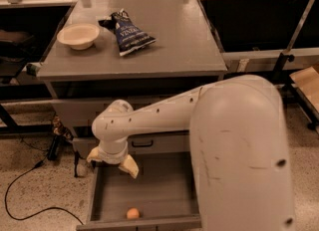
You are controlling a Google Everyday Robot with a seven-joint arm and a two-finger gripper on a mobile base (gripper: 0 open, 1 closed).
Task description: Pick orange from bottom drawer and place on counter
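Note:
The orange [132,213] lies on the floor of the open bottom drawer [164,195], close to its front wall and left of centre. My gripper [112,162] hangs over the drawer's back left corner, well behind the orange and apart from it. Its cream fingers [130,167] are spread and point down, open with nothing between them. The white arm reaches in from the right and hides the drawer's right side. The grey counter [179,41] tops the cabinet.
A cream bowl [78,35] and a dark blue chip bag [129,32] sit on the counter's left half. An upper drawer's black handle [142,144] shows behind the arm. Dark shelves flank the cabinet. A black cable [30,195] runs over the speckled floor at left.

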